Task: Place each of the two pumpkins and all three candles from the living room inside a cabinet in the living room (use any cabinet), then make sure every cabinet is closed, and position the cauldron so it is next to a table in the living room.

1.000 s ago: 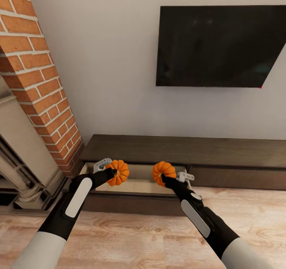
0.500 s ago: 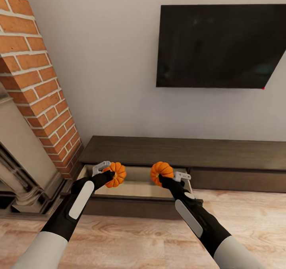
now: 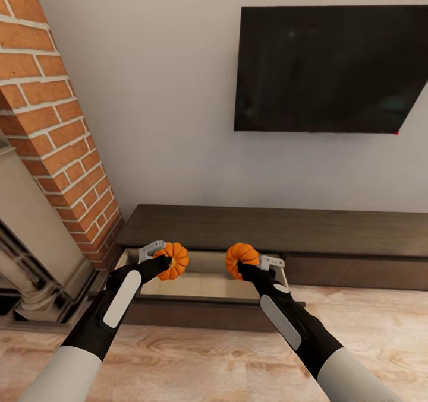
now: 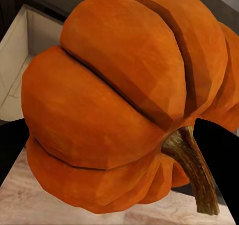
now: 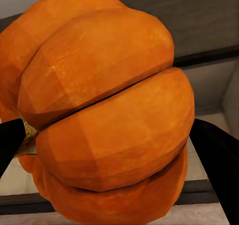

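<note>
From the head camera, the left gripper [image 3: 165, 260] has its jaws clamped on a small ribbed orange pumpkin [image 3: 173, 261], and the right gripper [image 3: 248, 263] grips a second orange pumpkin [image 3: 242, 259]. Both hang over the open, pale-lined compartment [image 3: 199, 274] at the left end of the long, low, dark-brown wood-grain cabinet [image 3: 285, 230], near its front edge. A black wall screen [image 3: 327, 69] hangs above; a red brick column [image 3: 53, 117] stands by the cabinet's left end.

The left wrist camera adds the first pumpkin's curved brownish stem [image 4: 191, 167], a dark fingertip [image 4: 221, 155] beside it, and the compartment's pale corner beyond.

The right wrist camera shows the second pumpkin's ribbed flank between dark fingertips [image 5: 219, 157], the compartment's pale floor underneath.
</note>
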